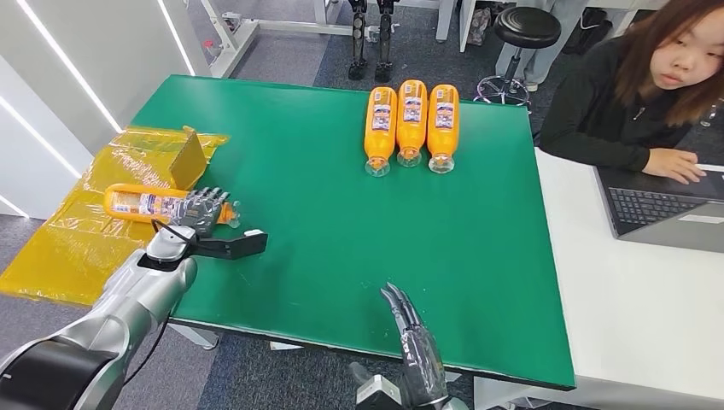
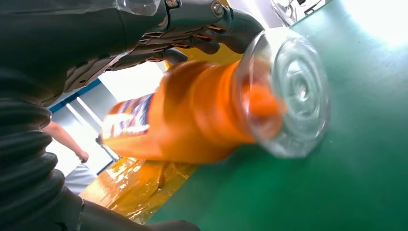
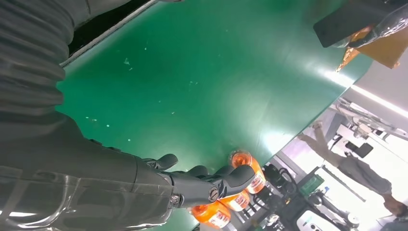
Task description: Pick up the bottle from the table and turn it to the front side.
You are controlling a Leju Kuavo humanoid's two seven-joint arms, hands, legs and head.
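left hand (image 1: 203,212) open around one orange bottle (image 1: 137,203); three more plastic orange bottles (image 1: 411,122) lie side by side; right hand (image 1: 411,335) empty, fingers straight.

Count: four orange bottles, three in a row (image 1: 411,124) at the far edge of the green table (image 1: 359,248) and one (image 1: 141,203) at its left edge; one laptop (image 1: 662,209).

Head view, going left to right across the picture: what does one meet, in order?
Yellow plastic sheet → bottle under the left hand → right hand → three bottles lying in a row on the green table → person at a laptop.
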